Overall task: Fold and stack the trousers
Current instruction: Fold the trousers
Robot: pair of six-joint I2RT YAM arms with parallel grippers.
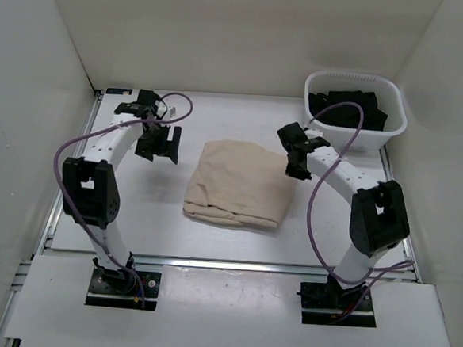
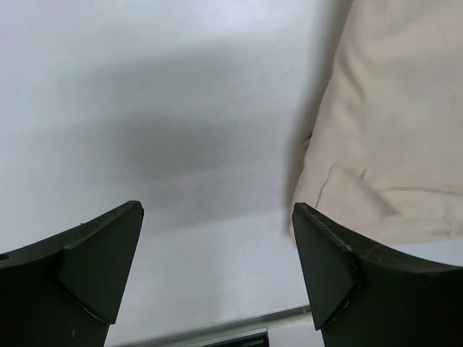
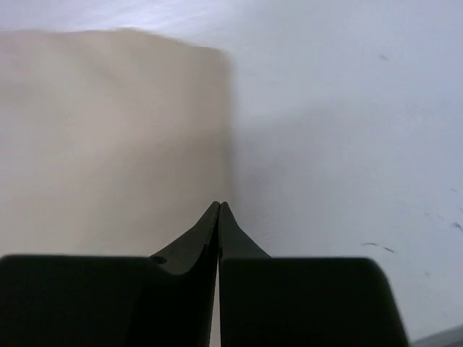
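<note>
The trousers (image 1: 241, 184) lie folded into a compact tan bundle at the middle of the counter (image 1: 133, 214). 1 white basket (image 1: 377, 139) stands at the far right corner, holding dark crumpled fabric (image 1: 351, 106). The left gripper (image 1: 158, 144) hovers over bare counter just left of the bundle, its 2 fingers spread wide and empty. The right gripper (image 1: 298, 158), by the bundle's right edge, is pressed closed on nothing.

plain beige trousers (image 1: 243, 184), white basket (image 1: 354, 122)
</note>
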